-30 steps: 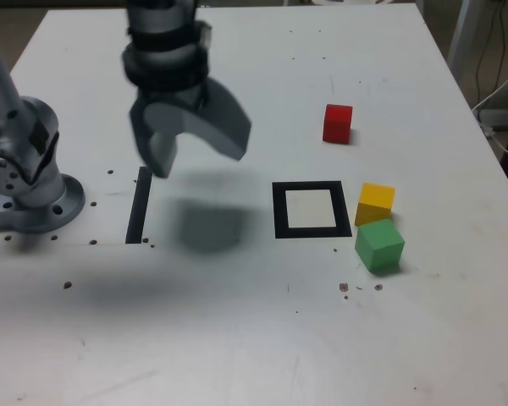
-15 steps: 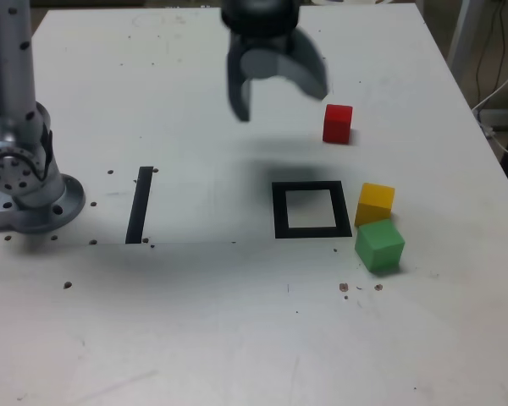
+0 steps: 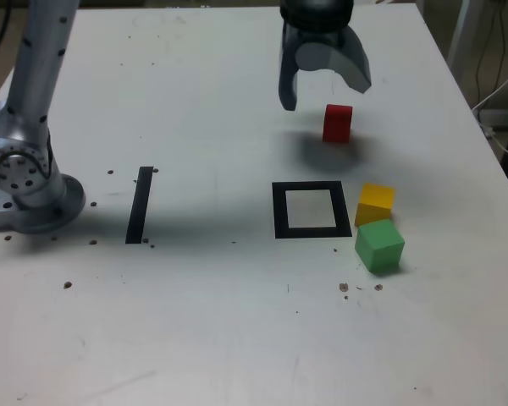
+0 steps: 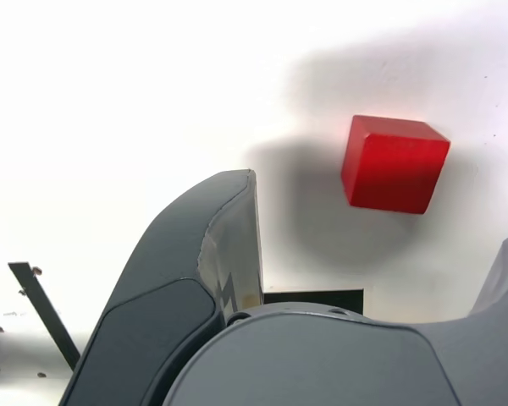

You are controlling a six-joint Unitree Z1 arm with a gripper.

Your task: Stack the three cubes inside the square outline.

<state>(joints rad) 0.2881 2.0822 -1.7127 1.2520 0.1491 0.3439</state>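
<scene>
**White tabletop point(image 3: 195, 321): red cube point(image 3: 338, 123) within the span of the open gripper point(image 3: 325, 98)**

Background: pale metal post point(image 3: 466, 38) and loose cables point(image 3: 494, 76) at the upper right of the exterior view. Surface: matte white, with small dark marks; black tape strip point(image 3: 140, 203) at left of centre, near the arm base point(image 3: 42, 203).

Key relation: in the exterior view, red cube just below the gripper in the frame, slightly to the right. In the wrist view, red cube beyond the fingertips and between the lines of the two fingers, apart from both, with faces slightly skewed to them. Gripper state: released, fingers spread wide, with nothing in grasp.

Probable next step: descend over the red cube, correct the skew, then close. Avoid landing a fingertip on the top face.

Remaining items, exterior view: square outline point(image 3: 281, 211) at right of centre, lower in the frame than the red cube; yellow cube point(image 3: 376, 203) just to its right; green cube point(image 3: 379, 245) directly below the yellow. Stack: not started.
</scene>
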